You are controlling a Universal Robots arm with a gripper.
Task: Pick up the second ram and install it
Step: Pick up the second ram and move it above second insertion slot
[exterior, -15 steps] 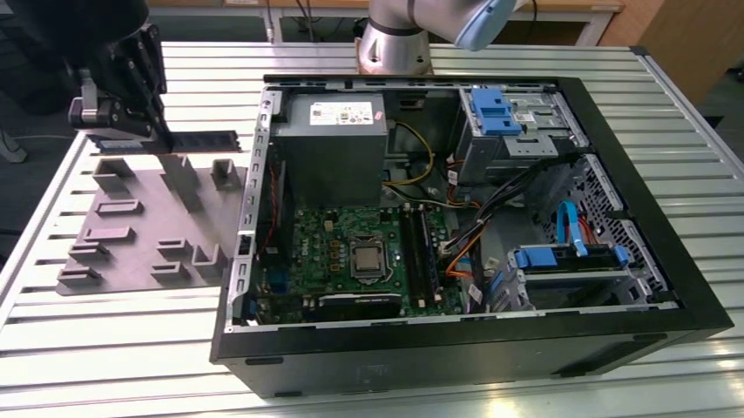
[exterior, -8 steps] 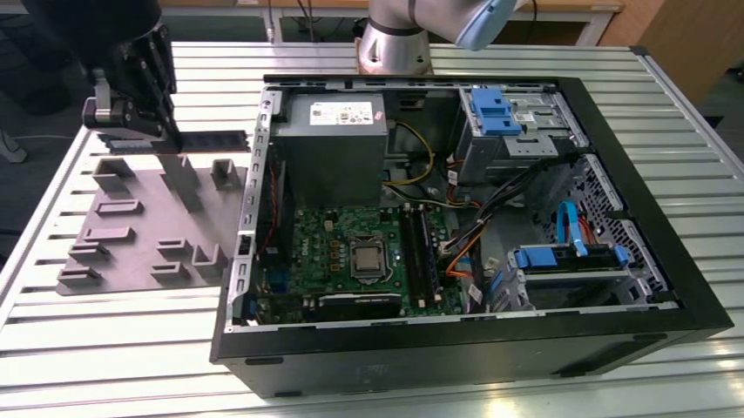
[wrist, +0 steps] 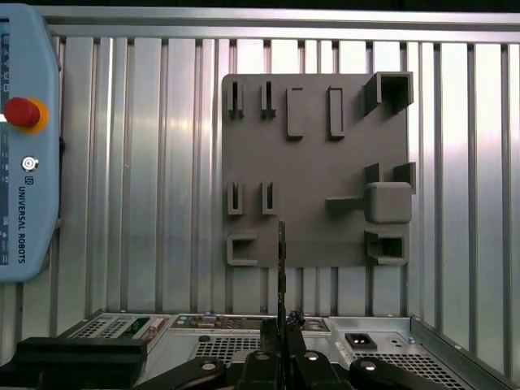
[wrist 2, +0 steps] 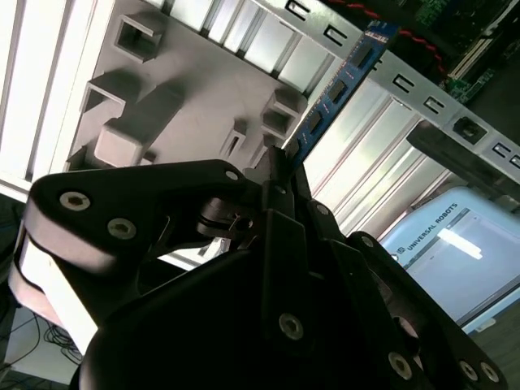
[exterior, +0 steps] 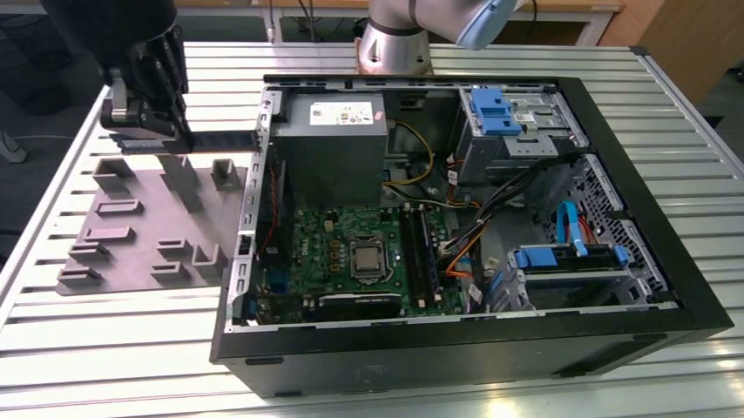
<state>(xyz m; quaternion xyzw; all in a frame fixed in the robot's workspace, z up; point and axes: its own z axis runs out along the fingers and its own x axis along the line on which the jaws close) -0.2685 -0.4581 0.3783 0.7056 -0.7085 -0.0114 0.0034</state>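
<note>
My gripper [exterior: 149, 132] hangs over the far end of the grey fixture plate [exterior: 134, 231], at the exterior view's left, outside the open computer case [exterior: 651, 218]. It is shut on the second ram [exterior: 223, 139], a thin dark stick held level and reaching toward the case wall. In the second wrist view the ram [wrist 2: 335, 88] shows a blue edge with black chips, running out from the closed fingers [wrist 2: 276, 175]. The first wrist view shows the ram [wrist: 281, 264] edge-on above the plate [wrist: 325, 175], clamped in the gripper [wrist: 281, 337]. The motherboard's slot rails [exterior: 420, 254] lie inside the case.
A power supply [exterior: 331, 131] sits at the case's far side, with cables and blue drive brackets [exterior: 500, 109] toward the exterior view's right. The arm's base [exterior: 393, 48] stands behind the case. A teach pendant [wrist: 24, 146] lies on the slatted metal table [exterior: 117, 348].
</note>
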